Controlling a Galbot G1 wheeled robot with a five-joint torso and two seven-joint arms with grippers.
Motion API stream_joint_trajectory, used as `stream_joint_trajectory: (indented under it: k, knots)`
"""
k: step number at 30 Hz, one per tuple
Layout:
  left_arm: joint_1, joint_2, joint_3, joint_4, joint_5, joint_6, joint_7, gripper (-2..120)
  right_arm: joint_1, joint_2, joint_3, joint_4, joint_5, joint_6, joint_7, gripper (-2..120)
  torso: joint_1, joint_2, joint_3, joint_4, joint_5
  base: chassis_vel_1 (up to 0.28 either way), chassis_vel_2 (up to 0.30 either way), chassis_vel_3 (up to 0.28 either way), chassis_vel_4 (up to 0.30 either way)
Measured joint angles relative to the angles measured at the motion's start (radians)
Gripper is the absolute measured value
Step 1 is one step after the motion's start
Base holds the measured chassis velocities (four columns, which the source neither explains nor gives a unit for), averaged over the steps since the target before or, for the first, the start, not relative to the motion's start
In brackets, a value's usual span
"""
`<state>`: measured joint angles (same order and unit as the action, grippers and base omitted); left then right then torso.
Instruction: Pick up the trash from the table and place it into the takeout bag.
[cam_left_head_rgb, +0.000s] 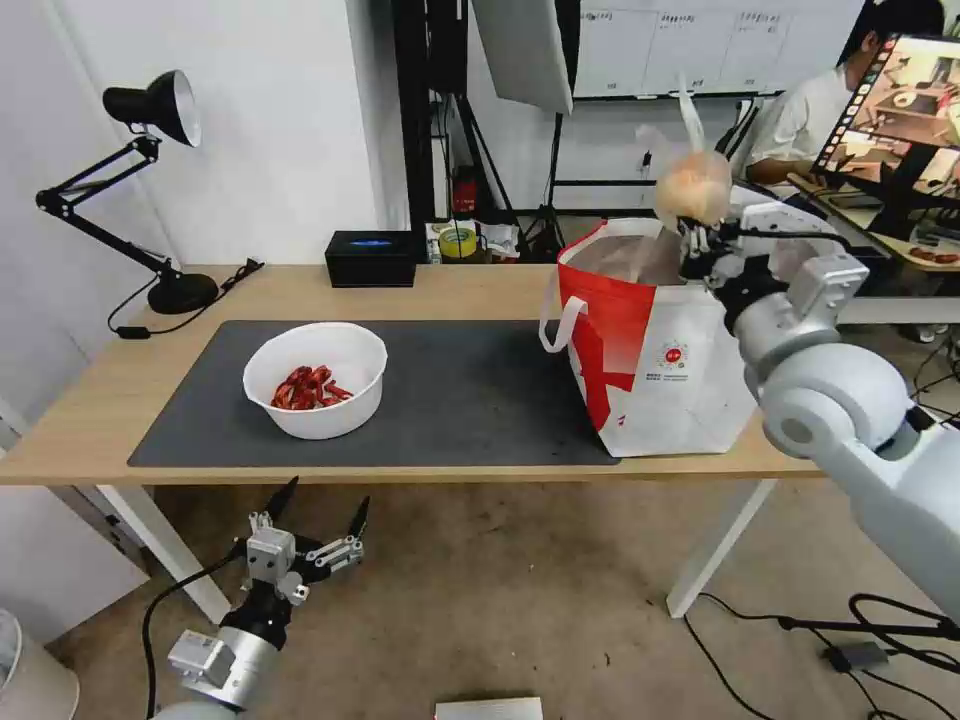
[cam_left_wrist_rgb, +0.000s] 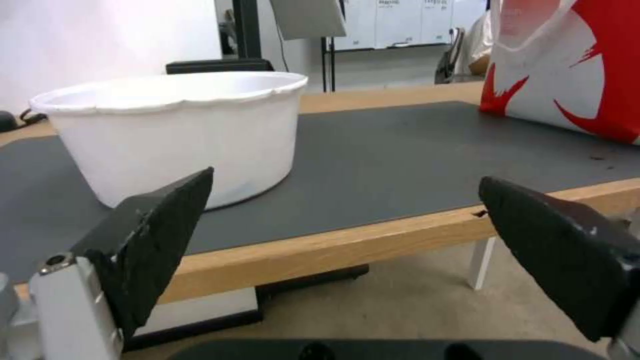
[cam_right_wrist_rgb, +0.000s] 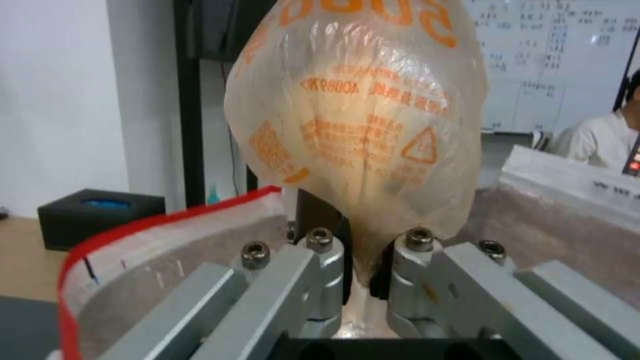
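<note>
My right gripper (cam_left_head_rgb: 692, 237) is shut on a small knotted clear bag (cam_left_head_rgb: 692, 187) with a beige lump inside. It holds that bag above the open mouth of the red-and-white takeout bag (cam_left_head_rgb: 655, 370), which stands at the table's right end. The right wrist view has the bag (cam_right_wrist_rgb: 360, 115) pinched between the fingers (cam_right_wrist_rgb: 323, 272), over the tote's red rim (cam_right_wrist_rgb: 160, 220). A white round bowl (cam_left_head_rgb: 316, 379) with red shell scraps sits on the dark grey mat (cam_left_head_rgb: 470, 400). My left gripper (cam_left_head_rgb: 315, 510) hangs open just in front of the table's front edge, near the bowl (cam_left_wrist_rgb: 173, 135).
A black rectangular box (cam_left_head_rgb: 371, 258) sits at the table's back edge, and a tape roll behind it. A black desk lamp (cam_left_head_rgb: 150, 180) stands at the far left corner. A monitor (cam_left_head_rgb: 900, 110) and cables lie to the right.
</note>
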<state>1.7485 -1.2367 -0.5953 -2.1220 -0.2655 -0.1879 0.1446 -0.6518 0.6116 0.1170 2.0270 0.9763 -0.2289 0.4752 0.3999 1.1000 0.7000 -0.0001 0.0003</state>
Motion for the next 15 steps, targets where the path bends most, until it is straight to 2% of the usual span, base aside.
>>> stream_joint_trajectory:
  k: [12,15]
  knots:
    - [0.006,0.005,-0.003,-0.007,-0.001,0.000,0.000,100,0.003,0.020,-0.016,-0.059,0.000,-0.003,-0.002,4,0.000,0.000,0.000,0.0002,-0.0002,0.000,0.000,0.000,0.000]
    - [0.004,0.005,0.001,-0.007,0.000,0.000,0.000,100,0.004,0.017,-0.016,-0.059,0.014,-0.002,-0.009,15,0.000,0.000,0.000,0.0002,-0.0003,0.000,0.000,0.000,0.000]
